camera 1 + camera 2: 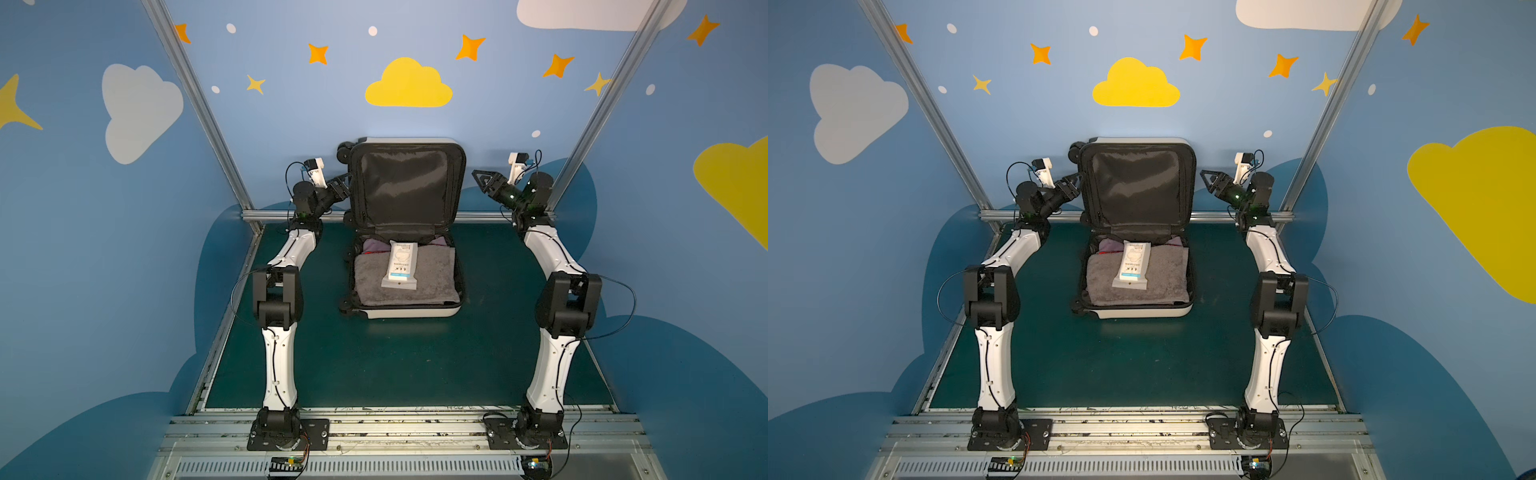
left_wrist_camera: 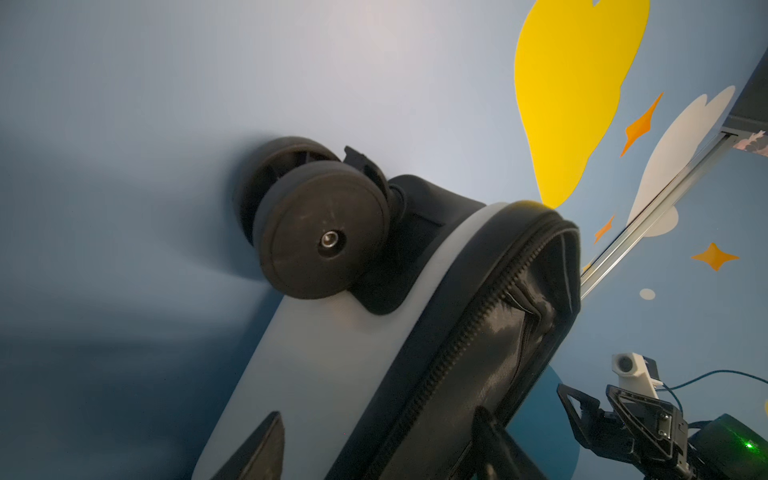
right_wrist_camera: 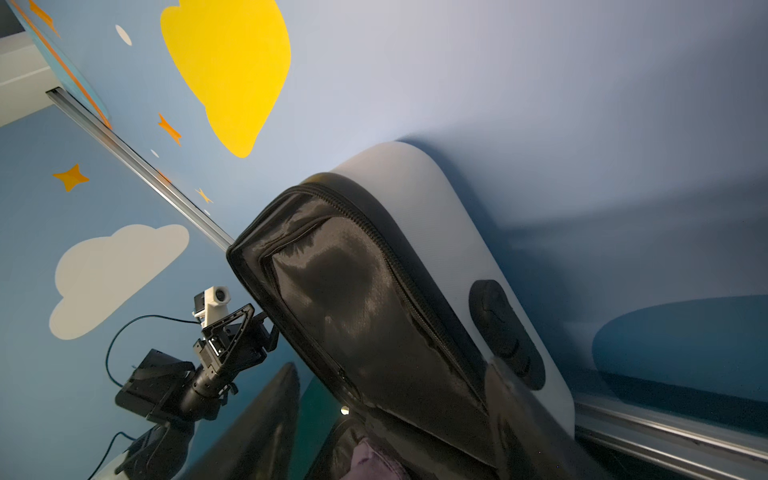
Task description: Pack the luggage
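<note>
Small cream-white hard-shell luggage (image 1: 411, 312) sits mid-back on the dark green matte mat (image 1: 374, 365), open like a clam: base half flat, lid upright, close to the blue painted back wall (image 1: 291, 124). Rounded corners, smooth shell, black toothed zipper band (image 2: 469, 324) round the rim, glossy creased black lining inside the lid. Black twin-disc caster wheel (image 2: 324, 237) w/ metal axle pin at the lid's upper left corner as seen from the top views. Black oval stud (image 3: 505, 332) on the lid's opposite side wall. Base holds a folded grey terry towel (image 1: 432, 274) w/ nubbly pile. On it lies a flat white crinkly plastic packet (image 1: 400, 266) w/ small print, lengthwise. A strip of purple cloth (image 1: 374, 245) shows behind the towel. Left gripper (image 1: 345, 183), black angular fingers, is at the lid's left edge: jaws apart, just outside the side wall, neither finger (image 2: 262, 449) inside the lid; whether they touch, can't tell. Right gripper (image 1: 481, 181), triangular open-frame fingers, jaws spread, holding nothing, just beside the lid's right edge, thin gap visible in both top views.
</note>
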`<state>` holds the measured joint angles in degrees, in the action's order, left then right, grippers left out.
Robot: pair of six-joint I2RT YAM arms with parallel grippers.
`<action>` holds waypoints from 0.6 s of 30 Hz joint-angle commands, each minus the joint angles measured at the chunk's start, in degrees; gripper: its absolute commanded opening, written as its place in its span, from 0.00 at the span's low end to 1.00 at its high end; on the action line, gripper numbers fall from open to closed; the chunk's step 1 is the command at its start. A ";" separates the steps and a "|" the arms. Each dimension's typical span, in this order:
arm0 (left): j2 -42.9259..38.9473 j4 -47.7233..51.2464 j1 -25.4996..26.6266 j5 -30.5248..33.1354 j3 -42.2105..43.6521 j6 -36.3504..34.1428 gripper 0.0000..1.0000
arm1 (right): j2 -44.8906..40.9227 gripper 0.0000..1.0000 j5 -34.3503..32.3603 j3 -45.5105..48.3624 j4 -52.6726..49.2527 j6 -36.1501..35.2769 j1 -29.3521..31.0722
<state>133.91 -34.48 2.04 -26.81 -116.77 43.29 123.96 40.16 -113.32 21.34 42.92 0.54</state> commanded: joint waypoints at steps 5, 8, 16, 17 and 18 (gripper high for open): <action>3.35 -4.59 0.84 -0.27 -6.37 3.06 0.65 | 1.47 0.70 1.94 -2.12 6.12 5.56 -1.30; 4.84 -3.36 1.20 -0.15 -8.76 2.78 0.63 | 2.47 0.70 2.14 -2.43 8.59 8.84 -2.41; 7.45 -1.87 1.74 0.07 -12.41 2.77 0.52 | 5.32 0.69 1.87 -5.21 10.79 14.03 -4.28; 7.76 -1.74 1.85 0.00 -12.79 2.77 0.50 | 5.55 0.69 1.66 -5.45 10.50 14.04 -4.39; 7.98 -1.58 1.85 -0.08 -13.19 2.81 0.49 | 5.68 0.69 1.51 -5.75 10.19 14.08 -4.39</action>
<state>140.66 -36.32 3.42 -26.13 -128.14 46.26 129.12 41.47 -116.57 29.74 55.55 -3.90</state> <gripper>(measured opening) 0.494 0.695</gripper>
